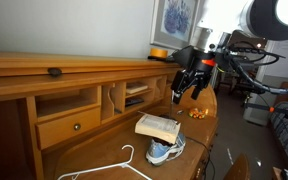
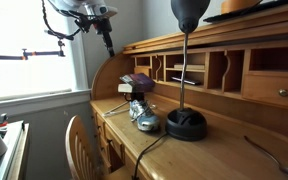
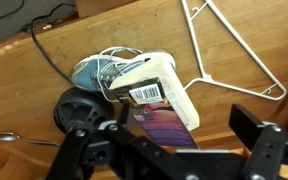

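Note:
My gripper (image 1: 185,92) hangs open and empty above the wooden desk top (image 1: 104,150). In the wrist view its two black fingers (image 3: 174,150) frame a book (image 3: 160,92) with a purple cover and a barcode. The book lies tilted on a light blue sneaker (image 3: 99,70). Book (image 1: 157,126) and sneaker (image 1: 166,151) show below and in front of the gripper in an exterior view. They also show in an exterior view as the book (image 2: 137,84) and sneaker (image 2: 144,118), with the gripper (image 2: 109,45) high above them.
A white wire hanger (image 3: 229,60) lies on the desk beside the book and also shows in an exterior view (image 1: 114,165). A black lamp base (image 2: 186,124) with a cable stands near the sneaker. Desk cubbies and a drawer (image 1: 69,125) line the back. Small orange items (image 1: 197,111) lie under the arm.

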Tool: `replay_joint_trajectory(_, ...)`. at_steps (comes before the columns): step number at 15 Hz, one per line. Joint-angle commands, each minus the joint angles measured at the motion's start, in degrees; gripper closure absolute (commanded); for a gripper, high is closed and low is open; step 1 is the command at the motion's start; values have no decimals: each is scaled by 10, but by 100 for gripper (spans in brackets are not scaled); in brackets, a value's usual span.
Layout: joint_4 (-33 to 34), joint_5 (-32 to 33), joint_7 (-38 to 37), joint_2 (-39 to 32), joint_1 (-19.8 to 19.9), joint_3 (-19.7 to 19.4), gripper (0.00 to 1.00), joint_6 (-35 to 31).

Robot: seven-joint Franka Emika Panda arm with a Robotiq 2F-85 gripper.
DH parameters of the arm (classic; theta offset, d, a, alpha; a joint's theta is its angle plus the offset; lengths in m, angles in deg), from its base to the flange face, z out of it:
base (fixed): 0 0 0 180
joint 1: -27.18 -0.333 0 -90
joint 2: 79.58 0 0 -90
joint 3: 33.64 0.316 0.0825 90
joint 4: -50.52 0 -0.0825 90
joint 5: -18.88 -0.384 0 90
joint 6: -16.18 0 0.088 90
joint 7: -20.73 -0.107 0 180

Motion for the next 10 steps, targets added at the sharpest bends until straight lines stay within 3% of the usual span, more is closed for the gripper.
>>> replay_joint_trajectory(1,-19,25,11,32,24,7,0,11)
replay_joint_trajectory(6,-24,47,-6,35,55,4,0,-11)
replay_joint_trajectory(10,-6,38,5,20,55,4,0,0)
